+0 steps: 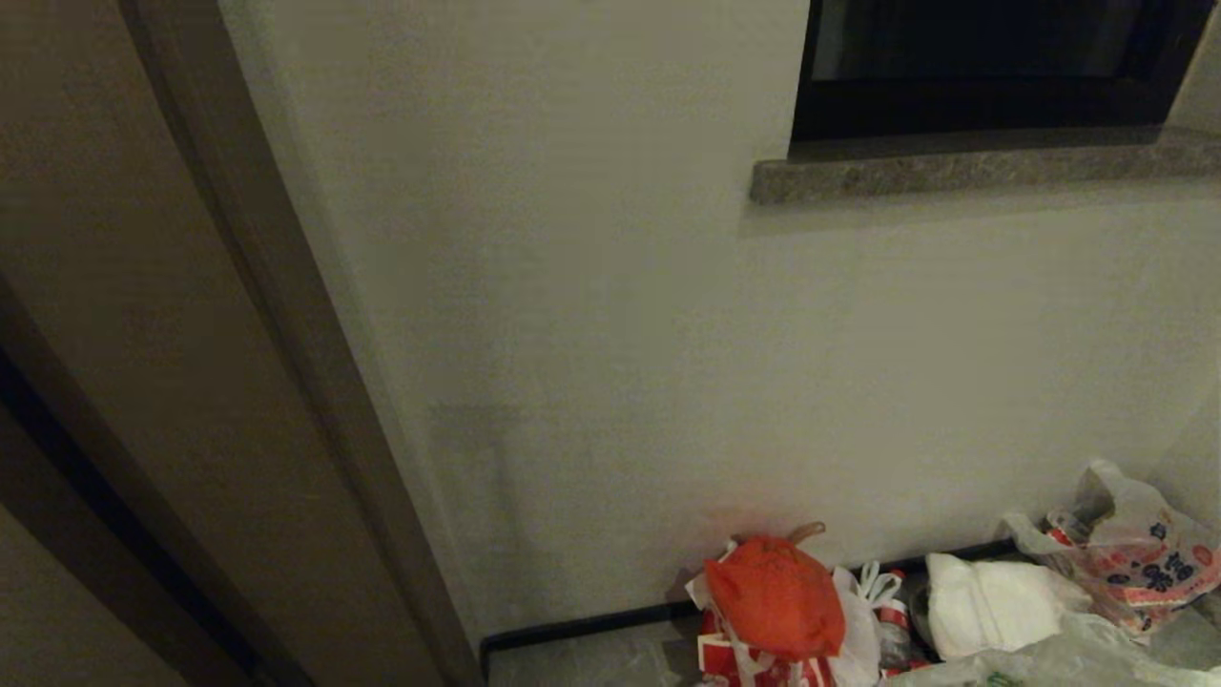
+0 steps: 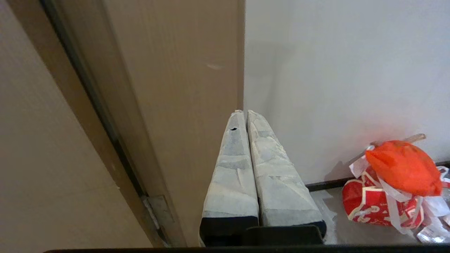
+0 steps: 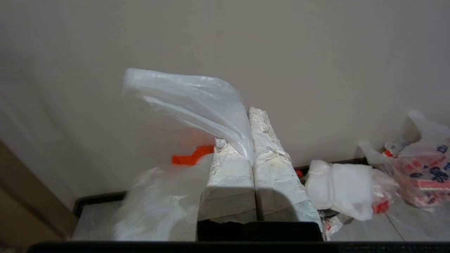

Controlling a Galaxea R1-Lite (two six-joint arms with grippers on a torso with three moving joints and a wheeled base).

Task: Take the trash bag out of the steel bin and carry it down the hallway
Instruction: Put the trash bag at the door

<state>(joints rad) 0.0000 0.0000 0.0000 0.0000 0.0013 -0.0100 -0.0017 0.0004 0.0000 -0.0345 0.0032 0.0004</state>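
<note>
The trash bag (image 3: 197,98), thin translucent white plastic, is pinched between the taped fingers of my right gripper (image 3: 246,138), which is shut on its film. One flap rises past the fingertips, and the rest of the bag hangs blurred beside the fingers. A translucent sheet with a speck of green print (image 1: 1049,663) shows at the head view's lower right edge. My left gripper (image 2: 245,114) is shut with nothing in it, close to a brown door frame (image 2: 182,105). The steel bin is out of view. Neither arm shows in the head view.
Rubbish lies piled against the off-white wall: an orange bag (image 1: 775,596) on a red-and-white bag (image 2: 372,207), a white bag (image 1: 992,592) and a white bag with red-and-blue print (image 1: 1145,563). A stone window sill (image 1: 983,172) juts out above. Grey floor tile (image 1: 591,663) meets a dark baseboard.
</note>
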